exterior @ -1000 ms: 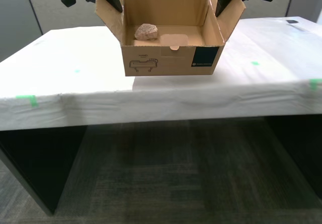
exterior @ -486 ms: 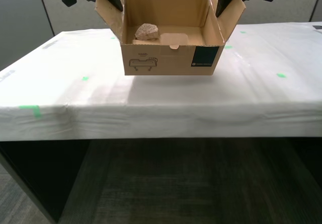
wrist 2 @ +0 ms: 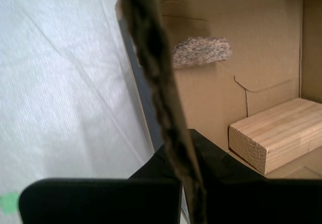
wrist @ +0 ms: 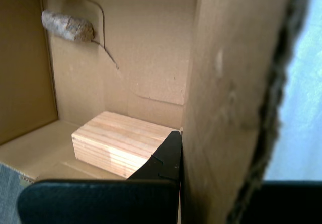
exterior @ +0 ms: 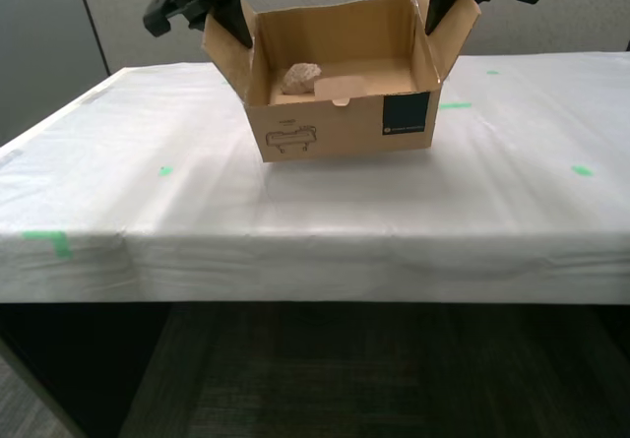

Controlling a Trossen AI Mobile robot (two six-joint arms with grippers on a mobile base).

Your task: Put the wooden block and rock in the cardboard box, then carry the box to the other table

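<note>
On the near side of the exterior view, the other table (exterior: pixel 295 212) shows wrinkled white cloth with small green tape marks (exterior: pixel 165 170). Farther back is one cardboard box (exterior: pixel 325 128), brown and corrugated, with a dark teal label and a line drawing; whether it touches the cloth cannot be told. Two upright side flaps each bear one black gripper. My second gripper (wrist 2: pixel 183 148) is clamped on the frayed edge of the flap nearer the rock, and my first gripper (wrist: pixel 201 168) is clamped on the opposite flap. Inside the box lie one wooden block (wrist: pixel 118 148), pale and rectangular with striped end grain, and one rock (exterior: pixel 300 77), rough, lumpy and grey-brown, well apart from it.
</note>
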